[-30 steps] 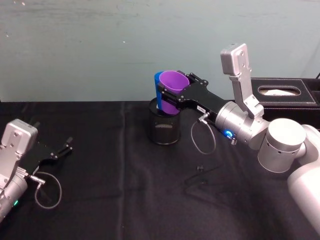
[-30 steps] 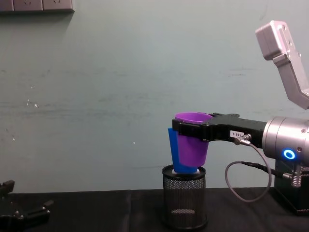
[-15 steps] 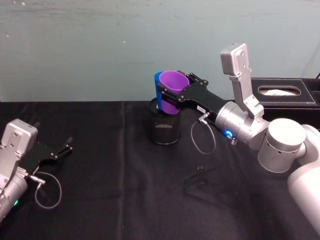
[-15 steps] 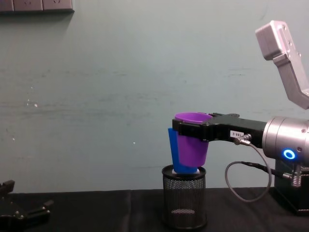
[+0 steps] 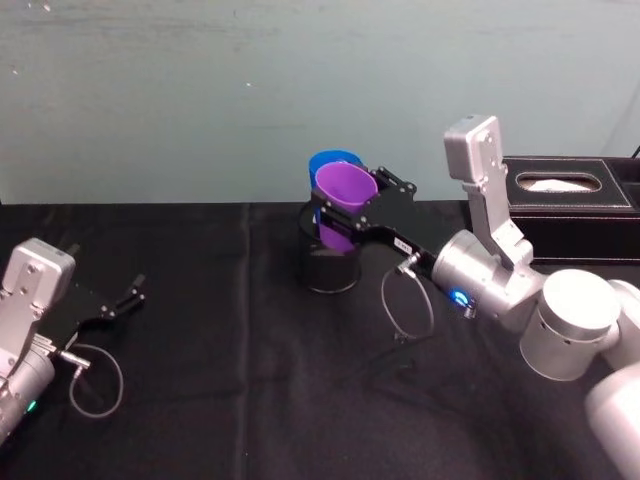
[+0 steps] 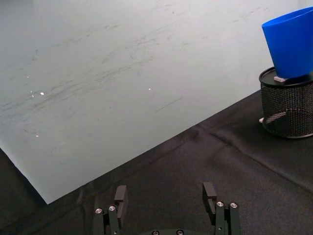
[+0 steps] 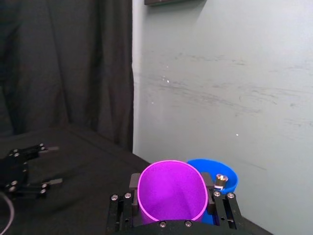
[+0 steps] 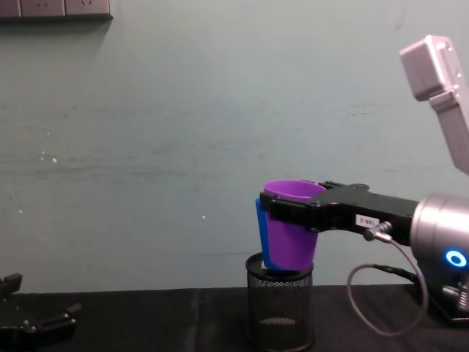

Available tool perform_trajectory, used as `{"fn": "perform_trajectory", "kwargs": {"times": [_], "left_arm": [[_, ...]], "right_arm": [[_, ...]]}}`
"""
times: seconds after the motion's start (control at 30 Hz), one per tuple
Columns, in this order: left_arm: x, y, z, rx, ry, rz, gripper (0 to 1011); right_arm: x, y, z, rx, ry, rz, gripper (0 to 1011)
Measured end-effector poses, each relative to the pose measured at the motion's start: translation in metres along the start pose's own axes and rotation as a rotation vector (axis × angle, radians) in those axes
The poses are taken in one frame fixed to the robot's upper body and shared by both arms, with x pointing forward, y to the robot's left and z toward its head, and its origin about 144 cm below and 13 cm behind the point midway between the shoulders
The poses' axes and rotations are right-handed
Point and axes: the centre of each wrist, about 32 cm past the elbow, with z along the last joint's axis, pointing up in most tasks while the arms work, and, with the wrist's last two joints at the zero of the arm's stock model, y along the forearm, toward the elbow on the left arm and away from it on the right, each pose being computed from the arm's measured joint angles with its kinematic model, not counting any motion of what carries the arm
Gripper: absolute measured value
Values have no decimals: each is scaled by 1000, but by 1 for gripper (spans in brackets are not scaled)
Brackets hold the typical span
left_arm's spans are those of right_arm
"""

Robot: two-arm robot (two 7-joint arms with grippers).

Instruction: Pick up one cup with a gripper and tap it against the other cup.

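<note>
My right gripper (image 5: 341, 208) is shut on the purple cup (image 5: 345, 203), holding it upright in the air just above the black mesh holder (image 5: 331, 272). The blue cup (image 5: 329, 163) stands on top of that holder, directly behind the purple cup. In the chest view the purple cup (image 8: 291, 229) covers most of the blue cup (image 8: 259, 236); I cannot tell if they touch. The right wrist view shows the purple cup (image 7: 171, 191) between the fingers (image 7: 122, 211), with the blue cup (image 7: 224, 180) just beyond. My left gripper (image 5: 122, 299) is held open a little above the table at the far left.
A black tissue box (image 5: 566, 196) stands at the back right, behind my right arm. The black cloth table (image 5: 230, 400) meets a pale green wall close behind the holder (image 8: 278, 312). A grey cable loops under the right wrist.
My right arm has drawn back toward me and dropped slightly, carrying the purple cup a little further out in front of the blue cup. The left arm has not moved.
</note>
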Motion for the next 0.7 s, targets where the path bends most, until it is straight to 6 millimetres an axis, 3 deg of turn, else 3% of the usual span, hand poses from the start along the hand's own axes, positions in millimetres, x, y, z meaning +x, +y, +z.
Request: {"fn": "perform_trajectory", "kwargs": {"times": [0.23,0.43,0.7], "left_arm": [[0,0,0,0,0,0,1000],[0,0,0,0,0,0,1000],[0,0,0,0,0,0,1000]], "right_arm": [[-10,-22,-7,-4,6,17,741],[-23,-44,-25,-18,10,57,741],[-36,-58,-48,-30,-2,69,741]]}}
